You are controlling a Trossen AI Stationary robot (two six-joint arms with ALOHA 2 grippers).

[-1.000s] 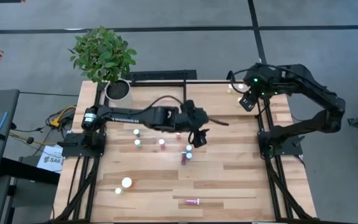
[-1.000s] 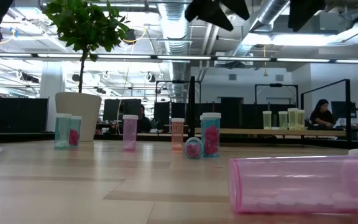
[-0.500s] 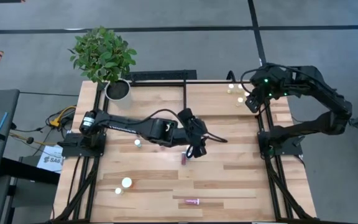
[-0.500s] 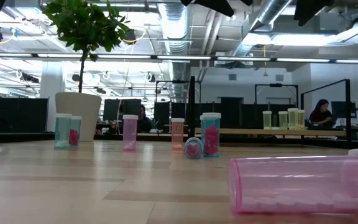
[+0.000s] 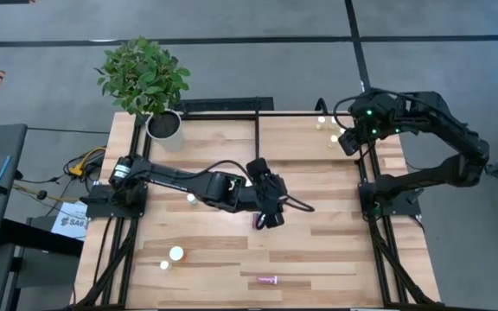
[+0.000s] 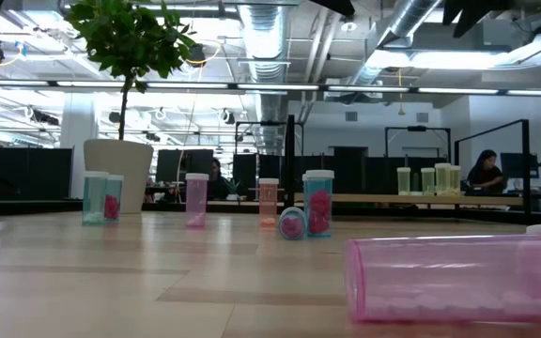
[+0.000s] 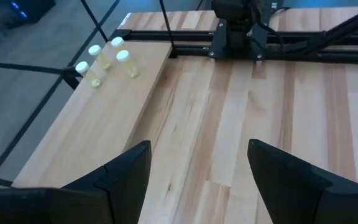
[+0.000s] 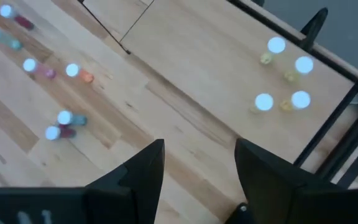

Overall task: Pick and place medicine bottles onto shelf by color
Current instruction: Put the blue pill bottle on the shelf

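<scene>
My left gripper [image 5: 271,216] hangs open over the middle of the table, nothing between its fingers [image 7: 197,186]. A maroon bottle [image 5: 256,222] lies on its side on the table just beside it. More medicine bottles stand upright on the planks: a white-capped one [image 5: 191,199], two near the front left [image 5: 176,253], and a row in the low view [image 6: 196,200]. A pink bottle [image 5: 268,280] lies on its side near the front edge. Several yellow bottles [image 8: 284,74] stand on the shelf [image 5: 305,130] at the far right. My right gripper [image 5: 349,140] waits open above the shelf's right end.
A potted plant [image 5: 145,78] in a white pot [image 6: 118,174] stands at the far left corner. Black frame bars [image 5: 256,130] edge the shelf. Bare planks lie to the right of the left gripper [image 5: 335,225]. A person [image 6: 485,169] sits in the room behind.
My left gripper has swung toward the table's near edge, staying open, and now covers some of the bottles in the middle of the table. My right gripper has rolled a little at the wrist above the shelf. No bottle has moved.
</scene>
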